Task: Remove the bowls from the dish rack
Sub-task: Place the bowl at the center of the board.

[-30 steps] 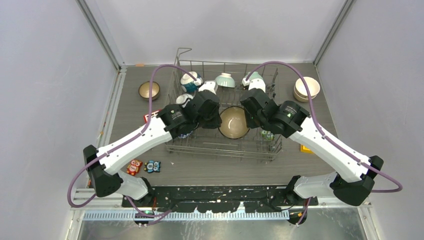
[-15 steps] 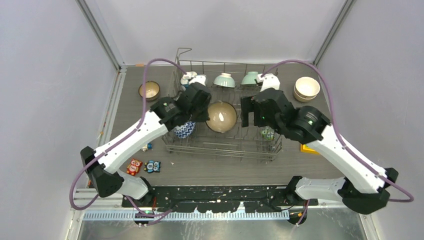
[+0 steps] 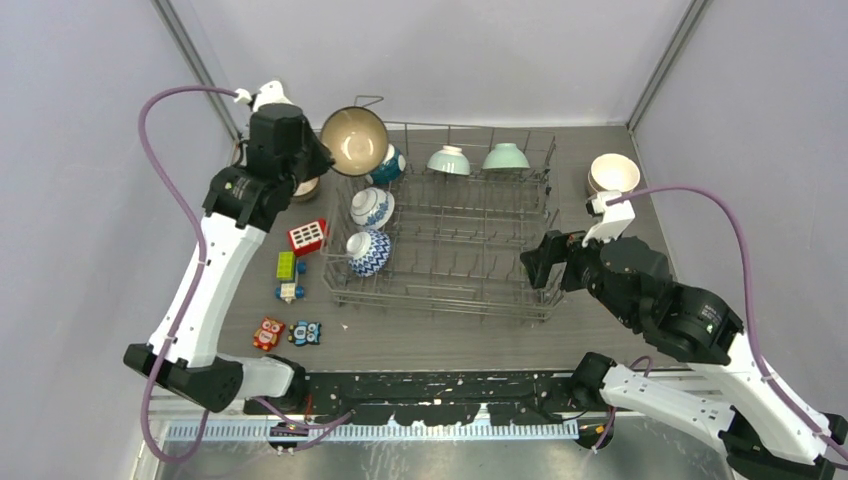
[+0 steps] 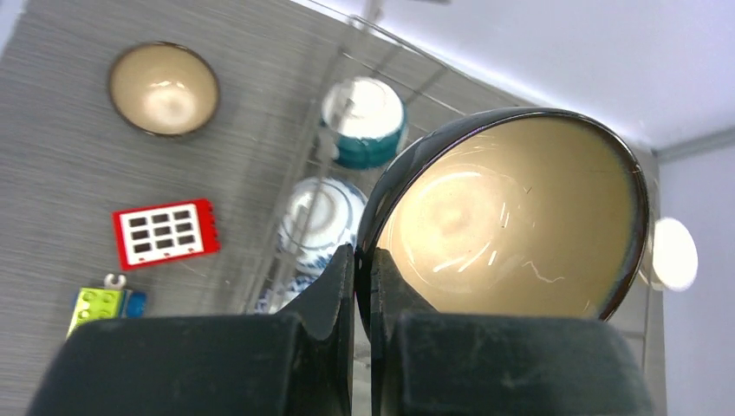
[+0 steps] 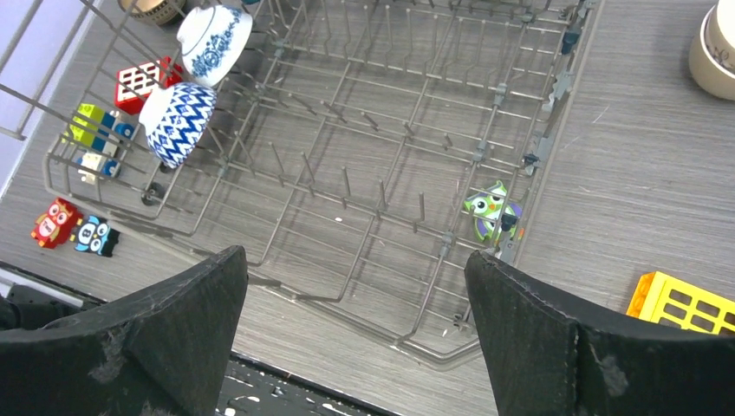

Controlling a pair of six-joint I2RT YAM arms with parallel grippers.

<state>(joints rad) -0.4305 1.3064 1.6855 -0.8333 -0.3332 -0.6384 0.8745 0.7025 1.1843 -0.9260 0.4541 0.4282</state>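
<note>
My left gripper (image 3: 318,152) (image 4: 364,256) is shut on the rim of a dark bowl with a cream inside (image 3: 355,140) (image 4: 511,217), held tilted in the air over the far left corner of the dish rack (image 3: 450,240) (image 5: 390,173). In the rack stand a teal bowl (image 3: 389,166) (image 4: 364,121), two blue-and-white bowls (image 3: 372,207) (image 3: 368,250) (image 5: 178,121) and two mint bowls (image 3: 449,159) (image 3: 506,156). My right gripper (image 3: 545,262) (image 5: 355,260) hangs open above the rack's near right corner with nothing between its fingers.
A brown bowl (image 4: 163,88) sits on the table left of the rack. Stacked cream bowls (image 3: 614,175) stand at the far right. Toy blocks (image 3: 307,236) (image 3: 286,266) and owl figures (image 3: 288,332) lie to the left. An owl toy (image 5: 490,212) is under the rack; a yellow block (image 5: 685,303) lies to its right.
The right gripper let go of the dark bowl, opened and drew back to the near right. The left arm carried the bowl from the rack's middle to its far left corner.
</note>
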